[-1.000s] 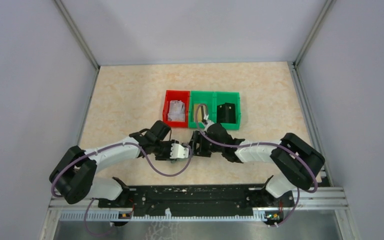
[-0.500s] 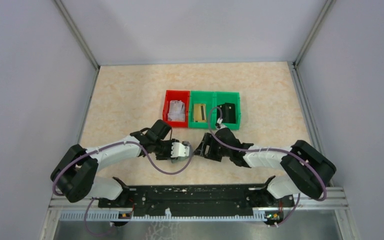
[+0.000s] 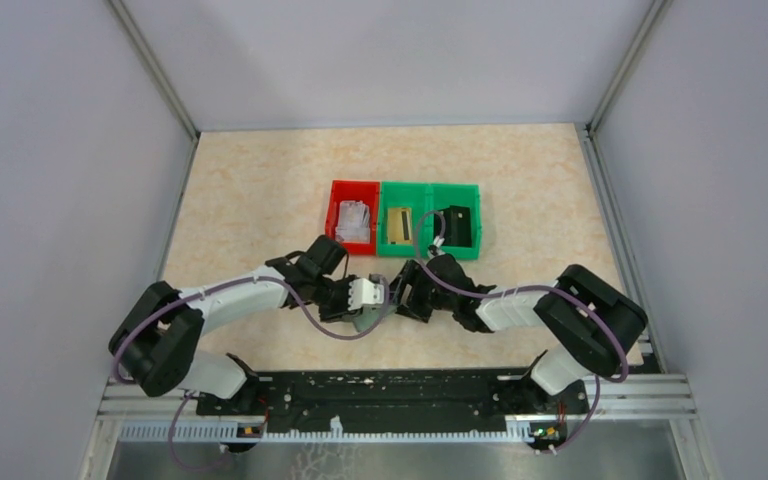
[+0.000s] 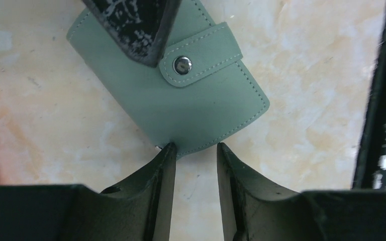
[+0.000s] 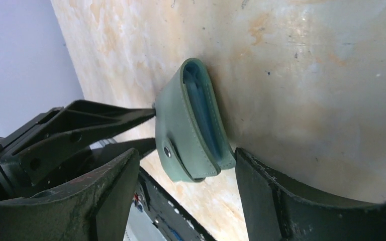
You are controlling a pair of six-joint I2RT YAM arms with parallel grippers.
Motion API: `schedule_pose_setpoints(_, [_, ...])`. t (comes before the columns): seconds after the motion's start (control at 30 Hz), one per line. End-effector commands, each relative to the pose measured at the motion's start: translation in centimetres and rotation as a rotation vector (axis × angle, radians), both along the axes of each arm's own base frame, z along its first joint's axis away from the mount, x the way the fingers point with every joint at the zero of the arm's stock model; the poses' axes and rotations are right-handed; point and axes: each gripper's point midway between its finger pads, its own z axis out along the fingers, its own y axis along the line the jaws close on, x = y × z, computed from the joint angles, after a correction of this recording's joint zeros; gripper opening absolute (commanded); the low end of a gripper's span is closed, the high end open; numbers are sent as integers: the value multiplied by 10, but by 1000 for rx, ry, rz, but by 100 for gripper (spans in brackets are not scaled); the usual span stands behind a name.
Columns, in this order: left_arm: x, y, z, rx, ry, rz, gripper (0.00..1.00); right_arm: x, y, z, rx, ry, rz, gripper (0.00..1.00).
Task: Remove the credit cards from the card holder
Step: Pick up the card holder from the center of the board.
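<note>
The card holder (image 4: 181,100) sits on the pale marbled table (image 3: 260,190) between the two arms, just in front of the row of bins and apart from them. It is folded, with its tab (image 4: 201,52) snapped down by a metal stud (image 4: 182,64). The left gripper (image 4: 194,146) has its claw partly spread, the tips at the holder's near corner. One tip touches the edge, but I cannot tell whether the claw is pinching that corner or only flanking it. The right gripper (image 5: 186,155) comes in from the opposite side with its claw spread wide. It straddles the holder with a gap showing on one side only. In the left wrist view one of its scuffed black fingers (image 4: 130,20) lies across the holder's far end and hides that part. The table's front rail shows at the frame's right edge. From the right wrist, the holder's open side shows bluish layers (image 5: 199,108) inside; I cannot tell whether they are cards or pockets. Behind the grippers the red bin (image 3: 332,215) holds pale silvery pieces (image 3: 354,222). The middle green bin (image 3: 405,187) holds a yellowish flat thing (image 3: 397,225), and the right green bin (image 3: 477,220) holds a black thing (image 3: 452,224); all are too small to name. A purple cable (image 3: 426,238) from the right arm loops up in front of the green bins.
</note>
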Motion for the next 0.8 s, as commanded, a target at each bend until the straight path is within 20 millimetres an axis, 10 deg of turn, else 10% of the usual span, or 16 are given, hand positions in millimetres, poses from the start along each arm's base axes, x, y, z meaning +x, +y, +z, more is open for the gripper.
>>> schedule_pose_setpoints(0.0, [-47,-21,7,-87,279,-22,41,-2,-16,-17,-56,54,-69,70])
schedule_pose_setpoints(0.3, [-49,-22,5,-93,290,-16,40,9,12,14,104,-25,-22,58])
schedule_pose_setpoints(0.5, [-45,-24,6,-93,282,-3,41,9,20,34,198,-71,6,33])
schedule_pose_setpoints(0.77, [-41,-33,71,-142,297,21,96,5,17,67,275,-157,35,3])
